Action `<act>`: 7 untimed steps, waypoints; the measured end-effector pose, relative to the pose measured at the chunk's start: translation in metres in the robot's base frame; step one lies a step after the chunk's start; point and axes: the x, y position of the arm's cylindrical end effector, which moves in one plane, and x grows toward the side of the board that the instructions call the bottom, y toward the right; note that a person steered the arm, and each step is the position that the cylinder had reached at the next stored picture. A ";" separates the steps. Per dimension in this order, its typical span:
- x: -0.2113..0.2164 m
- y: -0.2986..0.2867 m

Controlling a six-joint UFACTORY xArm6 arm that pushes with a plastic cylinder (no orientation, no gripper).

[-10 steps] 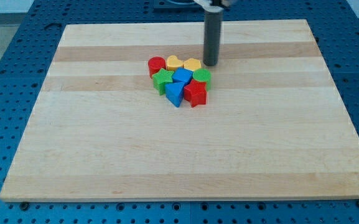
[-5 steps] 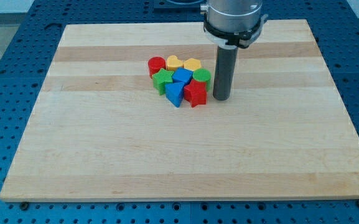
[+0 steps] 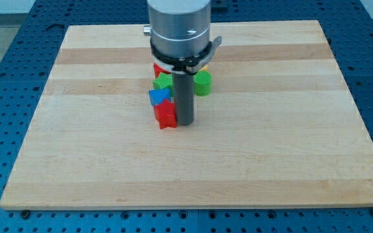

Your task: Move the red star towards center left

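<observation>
Your tip (image 3: 185,123) sits on the worktop (image 3: 76,162) just right of the red star (image 3: 165,114), touching or all but touching its right side; the contact itself is too close to call. The red star lies a little left of the worktop's middle, at the near end of the cluster, and it is the block nearest the camera. Just beyond it, touching its far edge, is a blue triangle (image 3: 159,97), partly hidden by the red star. Farther still, a green block (image 3: 163,81) shows to the left of the rod, and another green block (image 3: 202,83) shows to the right of it, just beside the rod and apart from the red star. A sliver of a red block (image 3: 158,68) peeks out at the far left of the cluster, right under the arm's wide grey collar, and a thin edge of yellow (image 3: 205,66) shows at the far right beneath that collar; their shapes are hidden. The rod and collar stand in front of the middle of the cluster, so any blocks behind them are out of sight. You have no pincer on this arm, only the straight dark rod, so there is nothing spread or pressed together to report. The worktop is pale wood, resting on a blue perforated base (image 3: 5,65).
</observation>
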 end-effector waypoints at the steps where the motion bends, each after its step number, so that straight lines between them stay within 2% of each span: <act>1: 0.004 -0.040; 3: 0.000 -0.125; 4: -0.007 -0.140; 5: 0.022 -0.134; 6: 0.023 -0.097; 7: -0.006 -0.070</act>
